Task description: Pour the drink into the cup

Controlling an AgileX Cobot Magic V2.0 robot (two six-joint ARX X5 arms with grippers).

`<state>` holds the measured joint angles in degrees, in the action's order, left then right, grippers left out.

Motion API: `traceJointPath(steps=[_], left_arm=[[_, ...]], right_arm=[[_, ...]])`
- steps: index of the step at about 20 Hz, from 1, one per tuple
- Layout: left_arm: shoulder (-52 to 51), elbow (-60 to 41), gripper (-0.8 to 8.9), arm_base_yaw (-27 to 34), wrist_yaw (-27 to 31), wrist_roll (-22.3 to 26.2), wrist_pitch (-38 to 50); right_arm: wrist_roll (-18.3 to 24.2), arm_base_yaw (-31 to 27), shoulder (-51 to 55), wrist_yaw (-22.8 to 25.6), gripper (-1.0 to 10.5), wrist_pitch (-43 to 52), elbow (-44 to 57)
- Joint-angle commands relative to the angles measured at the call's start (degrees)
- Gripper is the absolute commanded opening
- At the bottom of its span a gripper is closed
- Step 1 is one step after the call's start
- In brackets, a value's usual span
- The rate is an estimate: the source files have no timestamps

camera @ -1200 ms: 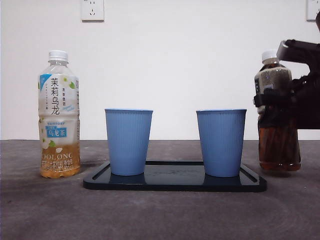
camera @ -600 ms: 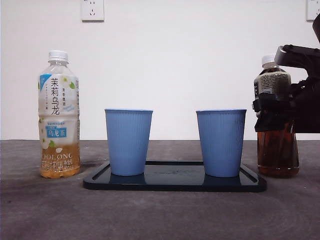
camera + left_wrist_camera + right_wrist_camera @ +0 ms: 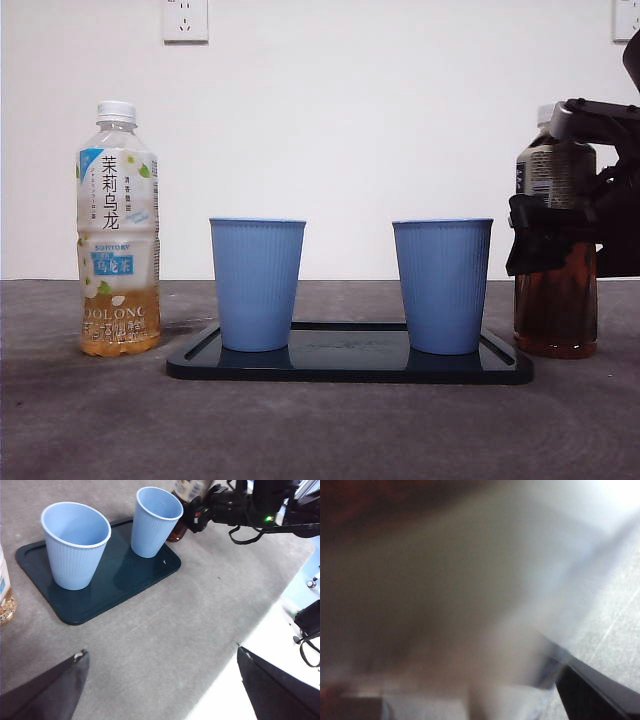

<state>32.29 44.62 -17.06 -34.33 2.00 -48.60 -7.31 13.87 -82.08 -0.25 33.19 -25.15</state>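
The drink, a bottle of dark tea [image 3: 555,300] with a white cap, stands upright at the far right with its base at table level. My right gripper [image 3: 560,235] is opening around its middle. In the right wrist view the dark tea bottle [image 3: 420,580] fills the picture as a blur. Two blue cups [image 3: 257,283] [image 3: 442,285] stand on a dark tray [image 3: 350,368], and the right one is closest to the dark tea bottle. In the left wrist view both cups [image 3: 75,542] [image 3: 157,520] look empty. My left gripper [image 3: 165,690] hangs open above bare table, away from the tray.
A pale oolong tea bottle [image 3: 118,230], capped and about a quarter full, stands left of the tray. The table's edge [image 3: 260,625] runs close to my left gripper. A white wall with sockets closes the back.
The dark tea bottle, being released by my right gripper, has gone from a slight tilt to upright and shifted a little to the right. Cups, tray and oolong bottle have not moved.
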Motion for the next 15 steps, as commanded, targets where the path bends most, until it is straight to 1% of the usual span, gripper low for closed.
traceJointPath(steps=[1, 3, 5, 6, 8, 10, 11, 12, 14, 15], left_arm=[[0.2, 1.1, 4.78, -0.2, 1.6, -0.2, 0.8], [0.2, 1.1, 4.78, -0.2, 4.5, -0.2, 1.4], [0.3, 1.0, 4.79, -0.2, 7.3, -0.4, 3.5], [0.4, 1.0, 4.84, -0.2, 9.6, -0.8, 5.0], [1.2, 0.6, 5.54, -0.2, 13.2, -1.6, 8.0], [2.4, -0.8, 5.69, -0.2, 14.0, -1.7, 10.2], [3.0, -2.3, 5.72, -0.2, 14.5, -2.5, 11.8], [3.5, -3.8, 5.72, -0.2, 15.4, -3.0, 13.4], [4.1, -8.0, 5.77, -0.2, 18.1, -4.4, 18.1], [4.3, -10.2, 6.02, -0.2, 19.8, -5.1, 21.2]], right_arm=[[0.2, 0.2, 1.4, -0.5, 4.3, -1.9, -0.7], [0.2, 0.2, 5.1, -0.4, 4.3, -6.6, -0.7], [-1.8, 0.3, 10.4, -0.9, 4.3, -13.3, -0.7], [-3.2, 0.3, 13.6, -1.8, 4.3, -18.1, -0.7], [-4.1, 1.1, 19.9, -3.3, 4.3, -27.1, -0.7], [-4.5, 2.4, 25.5, -4.6, 4.3, -33.6, -0.7], [-5.4, 3.3, 28.6, -5.0, 4.3, -36.7, -0.7], [-6.1, 4.0, 31.1, -6.3, 4.3, -39.0, -0.7], [-7.9, 5.3, 36.5, -11.3, 4.3, -43.4, -0.7], [-9.0, 5.8, 38.9, -14.3, 4.2, -45.6, -0.8]])
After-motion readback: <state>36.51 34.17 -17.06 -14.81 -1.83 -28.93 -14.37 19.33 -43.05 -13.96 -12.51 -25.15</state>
